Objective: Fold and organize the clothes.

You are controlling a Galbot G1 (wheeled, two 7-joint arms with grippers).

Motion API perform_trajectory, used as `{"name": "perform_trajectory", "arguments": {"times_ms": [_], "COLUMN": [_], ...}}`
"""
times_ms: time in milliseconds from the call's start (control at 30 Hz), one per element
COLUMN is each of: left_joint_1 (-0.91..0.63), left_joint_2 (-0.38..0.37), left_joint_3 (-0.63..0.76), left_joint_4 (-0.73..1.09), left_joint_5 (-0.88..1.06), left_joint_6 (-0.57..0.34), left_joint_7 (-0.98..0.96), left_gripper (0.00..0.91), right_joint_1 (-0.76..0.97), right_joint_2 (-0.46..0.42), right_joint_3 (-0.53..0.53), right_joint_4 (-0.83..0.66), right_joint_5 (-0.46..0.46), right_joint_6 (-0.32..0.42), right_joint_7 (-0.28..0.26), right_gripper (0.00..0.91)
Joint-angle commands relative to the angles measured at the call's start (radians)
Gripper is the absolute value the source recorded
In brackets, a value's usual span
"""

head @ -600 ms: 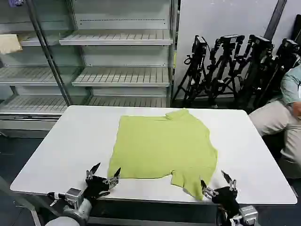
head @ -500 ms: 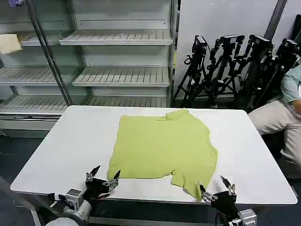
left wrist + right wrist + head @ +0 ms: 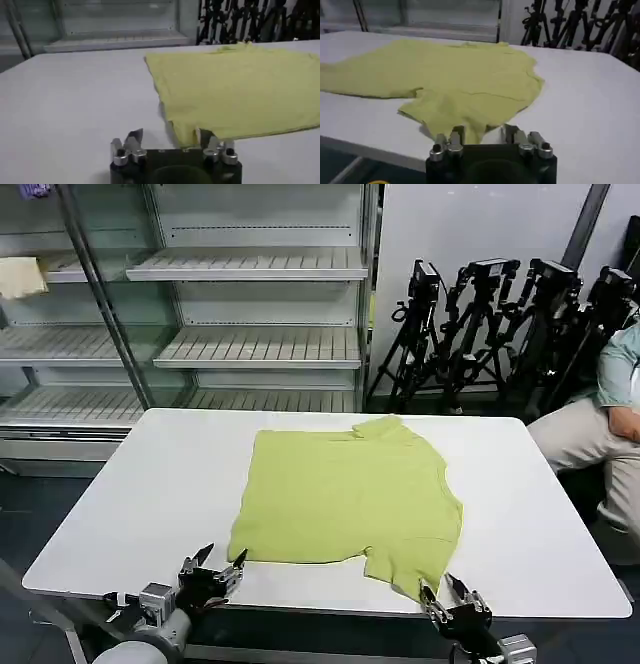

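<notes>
Claws, left (image 3: pixel 216 561) and right (image 3: pixel 441 594), gape at T-shirt's (image 3: pixel 345 494) near edge

White table with one shirt spread on it

A rectangular, smooth white table (image 3: pixel 140 494) carries a single lime yellow-green short-sleeved T-shirt of soft knit fabric (image 3: pixel 345 496), lying flat and partly folded a little toward the right of the middle. The shirt's collar end points to the right, while a sleeve flap reaches close to the near edge. The tabletop around the shirt is bare white on all sides.
</notes>
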Motion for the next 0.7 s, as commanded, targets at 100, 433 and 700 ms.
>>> {"name": "perform_trajectory", "arguments": {"times_ms": [100, 433, 700], "left_joint_1": [0.0, -0.101, -0.324], "left_joint_2": [-0.001, 0.023, 0.019], "left_joint_3": [0.001, 0.001, 0.009], "left_joint_4": [0.022, -0.037, 0.093], "left_joint_5": [-0.016, -0.048, -0.137], "left_joint_6": [0.015, -0.03, -0.031], "left_joint_7": [0.034, 0.049, 0.047], "left_gripper": [0.02, 0.01, 0.01], "right_joint_1": [0.001, 0.209, 0.494], "right_joint_2": [-0.002, -0.029, -0.023], "right_joint_3": [-0.002, 0.037, -0.002], "right_joint_4": [-0.003, 0.002, -0.177], "right_joint_5": [0.017, 0.078, 0.109], "right_joint_6": [-0.001, -0.005, -0.063], "right_joint_7": [-0.01, -0.008, -0.027], "right_gripper": [0.0, 0.0, 0.0]}}
